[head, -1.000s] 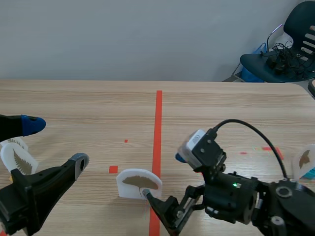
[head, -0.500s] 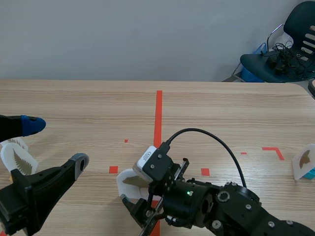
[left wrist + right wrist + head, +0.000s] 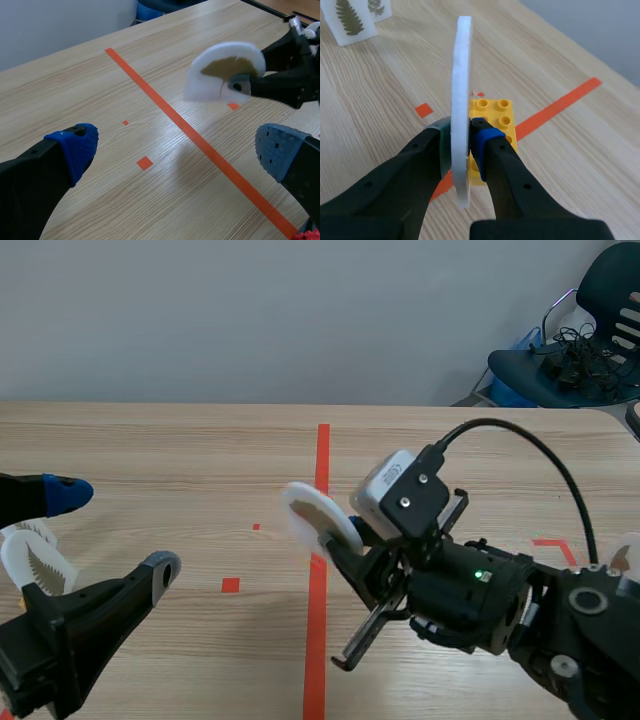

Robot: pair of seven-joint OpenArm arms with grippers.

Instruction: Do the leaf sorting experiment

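Carried piece: white leaf disc (image 3: 318, 518) held off the table at frame centre, over the orange-red line (image 3: 318, 640).
Right jaws: right gripper (image 3: 338, 542) clamped on the disc's lower rim, one pad on each face.
Left jaws: left gripper (image 3: 112, 530) spread wide at lower left, holding nothing.
Doing it well: probably best carried with a firm pinch and no swing, then set down gently beside its matching leaf group, with release only after a steady stand.
Left wrist view: the disc's brown leaf face.
Right wrist view alone: yellow brick (image 3: 492, 112) just behind the disc, with the disc seen edge-on between the fingers.
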